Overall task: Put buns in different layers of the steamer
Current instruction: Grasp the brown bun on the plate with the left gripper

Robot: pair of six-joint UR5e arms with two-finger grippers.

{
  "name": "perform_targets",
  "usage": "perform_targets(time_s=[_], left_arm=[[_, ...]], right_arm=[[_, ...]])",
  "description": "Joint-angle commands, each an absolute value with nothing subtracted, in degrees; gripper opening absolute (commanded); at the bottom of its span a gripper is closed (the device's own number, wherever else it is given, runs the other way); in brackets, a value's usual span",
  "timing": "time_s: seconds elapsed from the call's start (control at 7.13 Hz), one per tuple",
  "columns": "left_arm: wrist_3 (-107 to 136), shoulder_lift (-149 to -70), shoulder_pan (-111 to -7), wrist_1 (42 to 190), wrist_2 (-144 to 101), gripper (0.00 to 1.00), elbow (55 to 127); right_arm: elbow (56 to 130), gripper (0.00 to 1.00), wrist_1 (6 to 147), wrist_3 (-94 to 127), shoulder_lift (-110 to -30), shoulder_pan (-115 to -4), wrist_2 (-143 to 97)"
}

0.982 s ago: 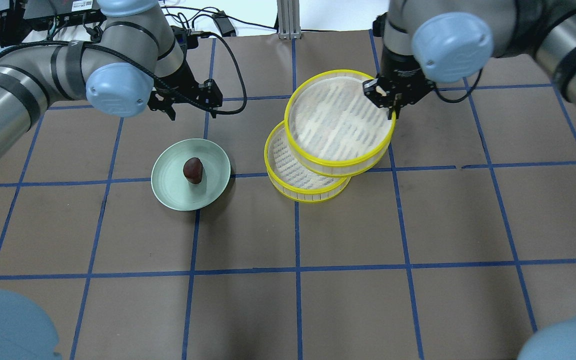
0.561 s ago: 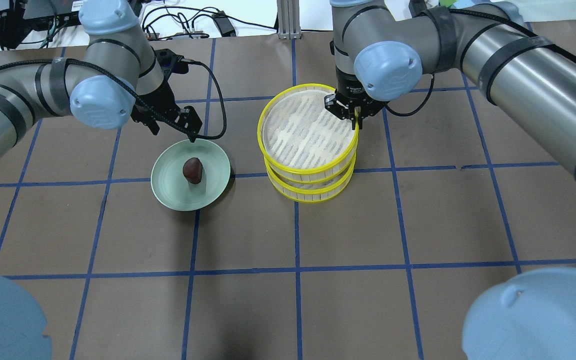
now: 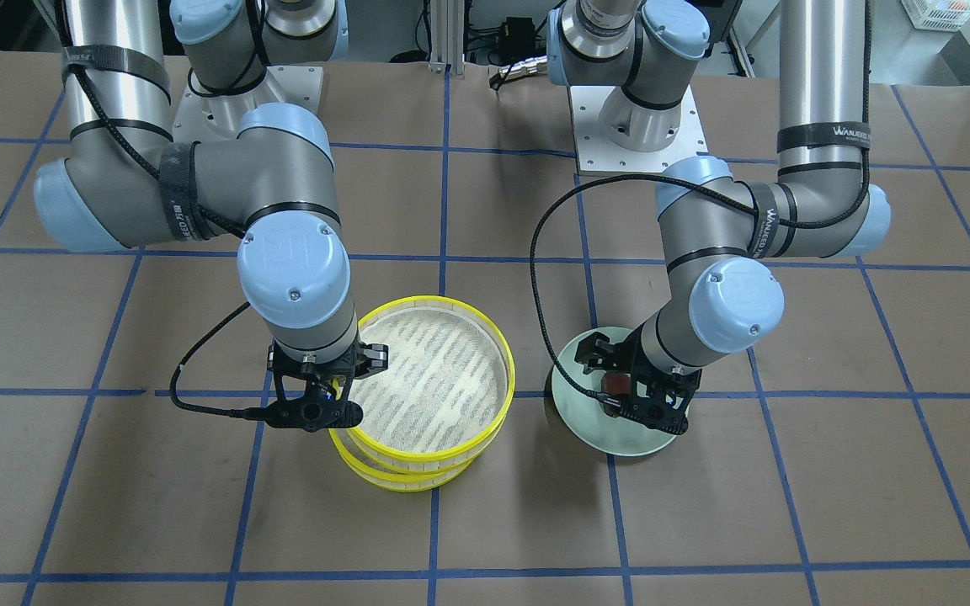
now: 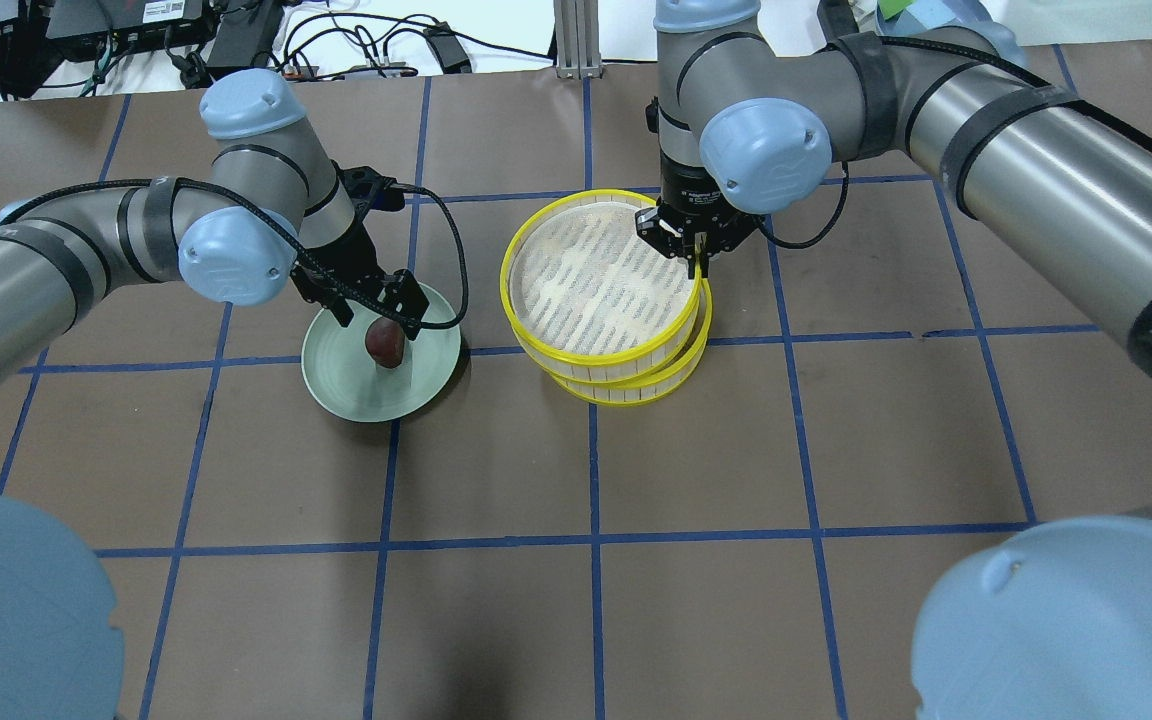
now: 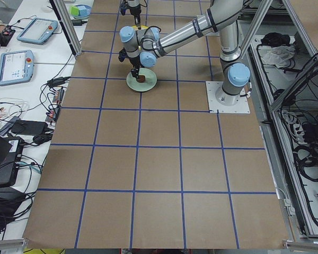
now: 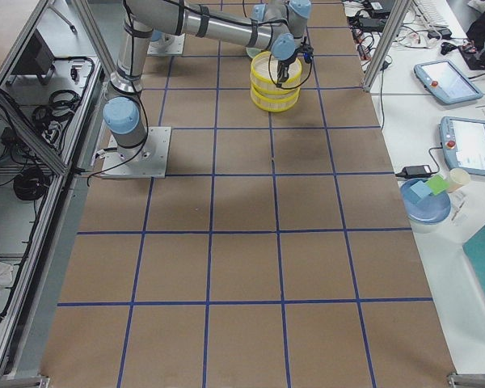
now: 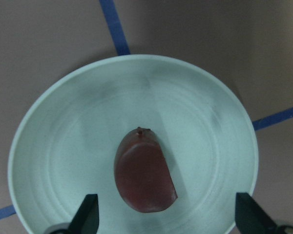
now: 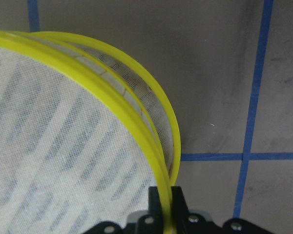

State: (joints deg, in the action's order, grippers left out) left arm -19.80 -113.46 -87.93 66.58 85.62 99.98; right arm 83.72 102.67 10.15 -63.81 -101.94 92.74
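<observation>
Gripping with the right claw point(image 4: 696, 262), clenched on the yellow rim of the upper steamer tray point(image 4: 586, 285): one finger inside the wall, one outside, plain in the right wrist view. Resting that tray on the lower steamer tray point(image 4: 636, 397), not quite squared up, so that a crescent of the lower rim peeks out just beyond the claw's outer finger. Showing pale woven mesh inward of the claw. Cannot see into the lower tray, covered as it is by the upper.

Hovering low with the left claw point(image 4: 378, 322), released and spread wide, over the pale green plate point(image 4: 336, 385) on the brown bench point(image 4: 836, 450). Straddling the dark reddish-brown bun point(image 4: 385, 342): right beneath the claw, between the two fingertips point(image 7: 87, 214), touching neither as far as the left wrist view shows. Lying near the plate's middle, pointed end away from the claw. Well apart from the right claw and its stack.
</observation>
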Motion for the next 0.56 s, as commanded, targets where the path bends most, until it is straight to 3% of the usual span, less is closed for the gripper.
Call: perform_targets(time_s=[0.0,0.42], left_arm=[[-20.0,-115.0,-87.9,66.1,84.5,0.92,100.2],[-23.6,-116.6,-87.9,63.5,85.0,0.92,100.0]], right_arm=[[83.8,0.00,103.0,7.9,-63.8,-101.9,95.5],[84.4,0.00,103.2,7.9,-63.7,-101.9,95.7]])
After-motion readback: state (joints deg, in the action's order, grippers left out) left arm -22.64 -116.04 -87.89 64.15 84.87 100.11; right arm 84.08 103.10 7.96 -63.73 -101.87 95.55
